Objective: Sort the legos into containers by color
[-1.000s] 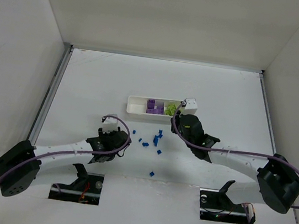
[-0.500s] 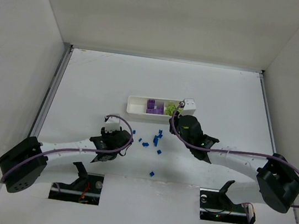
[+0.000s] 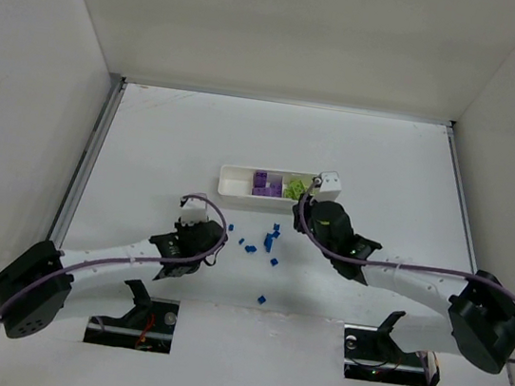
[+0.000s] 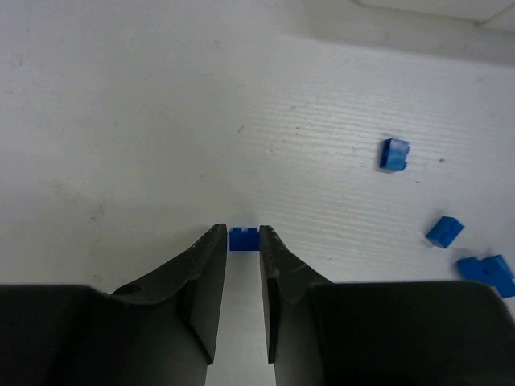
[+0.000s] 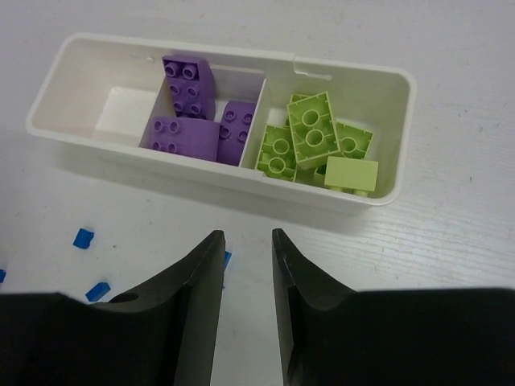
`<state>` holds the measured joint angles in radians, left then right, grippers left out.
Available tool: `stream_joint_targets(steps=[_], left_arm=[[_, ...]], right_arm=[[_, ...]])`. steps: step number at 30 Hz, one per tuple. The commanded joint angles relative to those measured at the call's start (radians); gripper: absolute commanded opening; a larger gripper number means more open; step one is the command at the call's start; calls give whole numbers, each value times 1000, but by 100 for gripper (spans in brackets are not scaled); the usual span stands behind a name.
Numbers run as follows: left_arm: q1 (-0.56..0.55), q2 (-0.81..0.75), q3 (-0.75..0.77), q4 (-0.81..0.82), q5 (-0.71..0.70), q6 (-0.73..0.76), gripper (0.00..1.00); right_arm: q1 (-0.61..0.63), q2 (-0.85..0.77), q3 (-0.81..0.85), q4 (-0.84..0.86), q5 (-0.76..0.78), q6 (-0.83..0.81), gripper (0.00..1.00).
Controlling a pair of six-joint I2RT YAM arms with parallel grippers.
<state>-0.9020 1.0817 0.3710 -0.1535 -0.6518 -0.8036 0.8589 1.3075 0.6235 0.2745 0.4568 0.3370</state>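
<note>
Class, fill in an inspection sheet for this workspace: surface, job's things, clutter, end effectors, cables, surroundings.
Surface: white table.
Job's things: white tray holds purple blocks in the middle compartment and green bricks in the right one; the left one is empty. Blue pieces lie loose on the table.
Clutter: nothing seen.
End effectors: left end effector pinches a blue brick on the table; right end effector is open and empty, facing the tray.
Cables: a purple cable runs along each arm.
Surroundings: plain white walls.

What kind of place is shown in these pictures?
Probably a robot test cell in a laboratory: plain white walls enclose a white table, a left arm and a right arm are mounted at its near edge, and a tray and blue bricks lie on it.
</note>
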Motion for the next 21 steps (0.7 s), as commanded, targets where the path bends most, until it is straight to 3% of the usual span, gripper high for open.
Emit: stream_joint_targets(steps=[1, 5, 9, 12, 16, 21], left_arm=[[18, -84, 23, 31, 10, 23, 20], [64, -123, 26, 104, 78, 53, 20], [131, -92, 26, 245, 187, 61, 20], [154, -60, 35, 281, 228, 67, 20], [144, -109, 22, 221, 160, 95, 24], [116, -216, 9, 83, 60, 89, 34]], right_arm=[[22, -74, -42, 35, -6, 13, 36], [158, -157, -80, -33, -62, 52, 29], [352, -203, -93, -145, -52, 100, 30], [458, -214, -91, -259, -41, 164, 39], [584, -194, -85, -334, -41, 195, 56], [616, -102, -61, -342, -90, 212, 61]])
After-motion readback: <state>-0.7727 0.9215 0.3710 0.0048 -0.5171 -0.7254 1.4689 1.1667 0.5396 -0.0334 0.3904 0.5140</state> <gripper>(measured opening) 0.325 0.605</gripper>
